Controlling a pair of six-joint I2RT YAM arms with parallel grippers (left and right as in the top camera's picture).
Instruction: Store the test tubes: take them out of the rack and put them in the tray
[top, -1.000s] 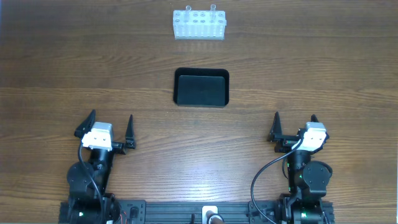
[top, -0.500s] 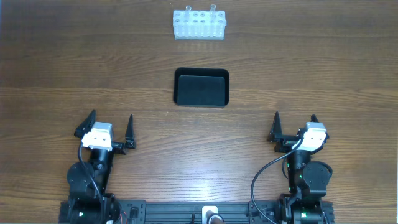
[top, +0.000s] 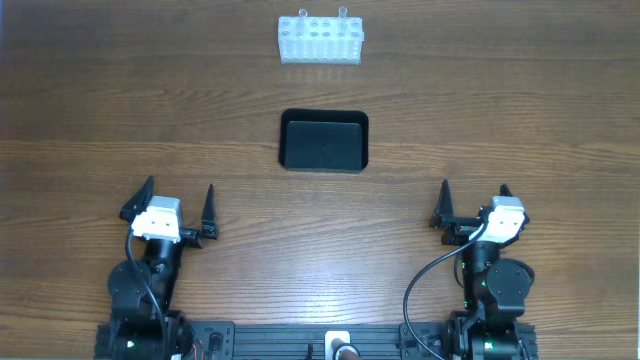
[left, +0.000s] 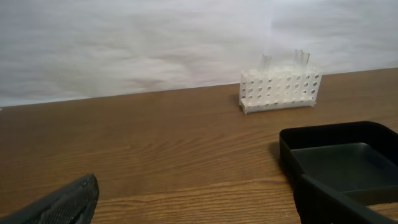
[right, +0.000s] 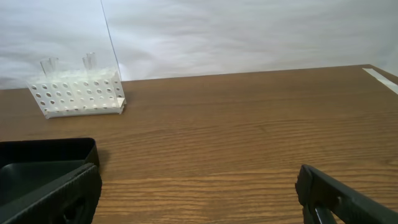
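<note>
On the wooden surface (top: 500, 110), top view: a white perforated rack (top: 320, 45) sits at the far edge, about mid-width, with its long side running across. Two clear test tubes (top: 302, 15) stand upright in it, both in the far row. One is near the left end, the other right of centre. A black rectangular tray (top: 324, 114) lies nearer the arms, in line with the rack and well apart from it. The left gripper (top: 180, 186) is at the lower left, close to its own base. Its jaws are released, spread wide, and grasp nothing. The right gripper (top: 475, 186) is at the lower right, close to its own base. Its jaws are also released and spread wide, grasping nothing. Both grippers are well apart from the tray and the rack.

Left wrist view: the dark jaws sit at the two lower corners with a wide gap between them, and wood grain shows in the gap. One jaw crosses the tray's near corner in the line of sight. The tray's raised wall and flat floor are visible. The rack stands beyond it, in front of a white wall (left: 124, 43). Both tube tops rise above the rack, upright.

Right wrist view: the jaws are parted here too, with wood between them. The tray lies beside one jaw and is partly hidden by it. The rack is farther off, at the wall side of the surface. Its side holes are visible, and the two tubes stand upright above its top.
</note>
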